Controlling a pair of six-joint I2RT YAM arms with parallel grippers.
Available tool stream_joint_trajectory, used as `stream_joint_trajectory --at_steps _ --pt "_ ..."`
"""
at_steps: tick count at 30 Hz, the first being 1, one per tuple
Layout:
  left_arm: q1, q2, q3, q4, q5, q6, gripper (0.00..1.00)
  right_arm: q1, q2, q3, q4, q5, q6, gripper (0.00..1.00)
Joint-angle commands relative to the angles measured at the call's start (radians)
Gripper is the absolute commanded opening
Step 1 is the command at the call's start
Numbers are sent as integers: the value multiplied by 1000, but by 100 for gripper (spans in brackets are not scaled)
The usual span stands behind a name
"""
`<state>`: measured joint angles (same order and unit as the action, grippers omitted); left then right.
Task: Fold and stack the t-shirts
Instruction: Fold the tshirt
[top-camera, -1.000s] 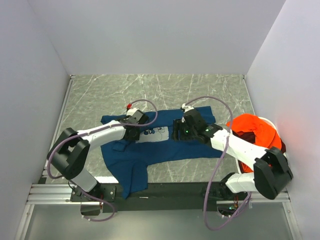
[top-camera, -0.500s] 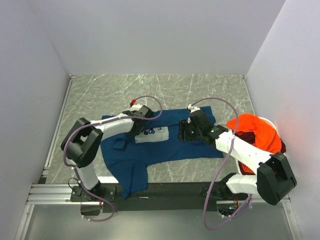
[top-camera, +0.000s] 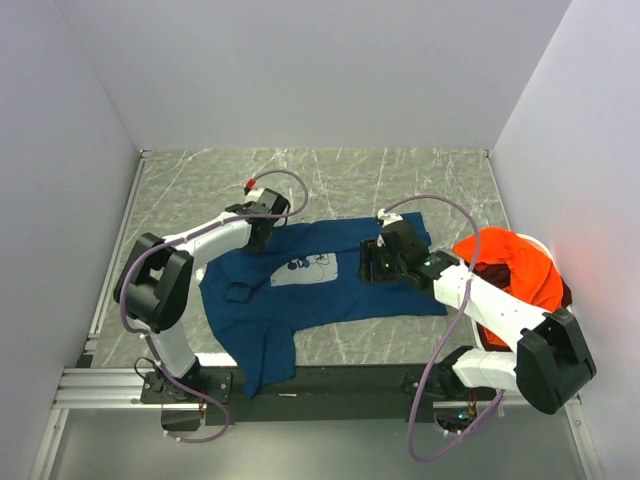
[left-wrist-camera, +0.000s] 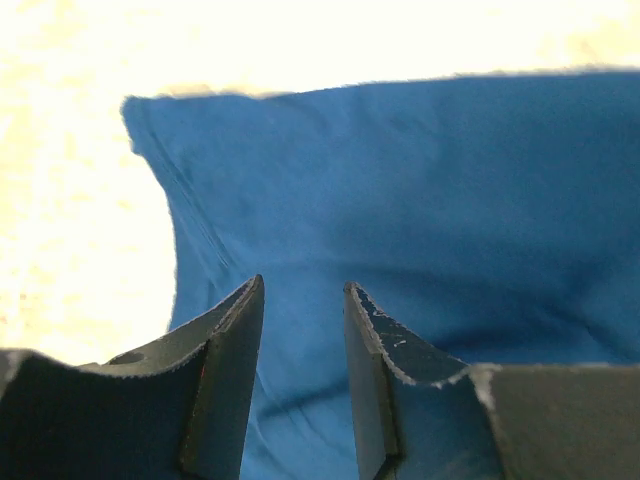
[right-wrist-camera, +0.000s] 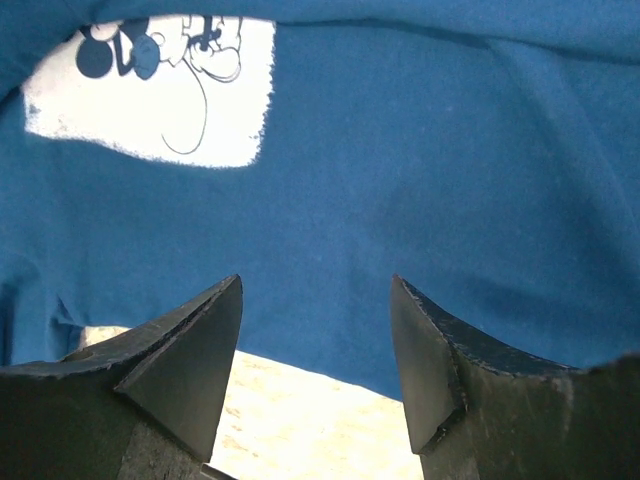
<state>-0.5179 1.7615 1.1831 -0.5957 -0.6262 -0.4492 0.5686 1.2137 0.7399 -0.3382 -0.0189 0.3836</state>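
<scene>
1. View from above: navy t-shirt spread print-up mid-table, one flap reaching the near edge. The left gripper is at its far-left corner and the right gripper over its right half. An orange t-shirt is heaped at the right.
2. Left wrist: left gripper narrowly parted, nothing between, over the navy t-shirt near its corner.
3. Right wrist: right gripper wide, empty, above the navy t-shirt's edge; pale print beyond.
</scene>
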Motion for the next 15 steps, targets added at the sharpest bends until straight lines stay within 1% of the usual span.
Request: stream_joint_trajectory --at_steps 1,3,4,5,7,8,10,11,13,15 --pt "-48 -100 20 -35 68 -25 43 -6 -36 -13 -1 10 -8 67" --pt "-100 -138 -13 -78 71 -101 44 -7 -40 -16 1 5 -6 67" --pt "-112 -175 -26 -97 74 -135 44 -7 -42 -16 5 2 -5 67" --pt "-123 -195 -61 -120 92 -205 43 -7 -40 -19 5 0 -3 67" --pt "-136 -261 -111 -125 121 -273 42 -7 -42 -20 8 -4 -2 67" --pt "-137 -286 -166 -110 146 -330 41 -7 -39 -20 8 -10 -2 67" --pt "-137 -353 -223 -89 169 -379 38 -6 -40 -27 11 -16 3 66" --pt "-136 -371 -275 -72 181 -411 37 -7 -39 -28 16 -24 3 66" --pt "-137 -407 -333 -20 223 -434 35 -7 -42 -37 25 -32 11 66" --pt "-137 -412 -358 7 247 -460 33 -9 -43 -40 28 -41 17 66"
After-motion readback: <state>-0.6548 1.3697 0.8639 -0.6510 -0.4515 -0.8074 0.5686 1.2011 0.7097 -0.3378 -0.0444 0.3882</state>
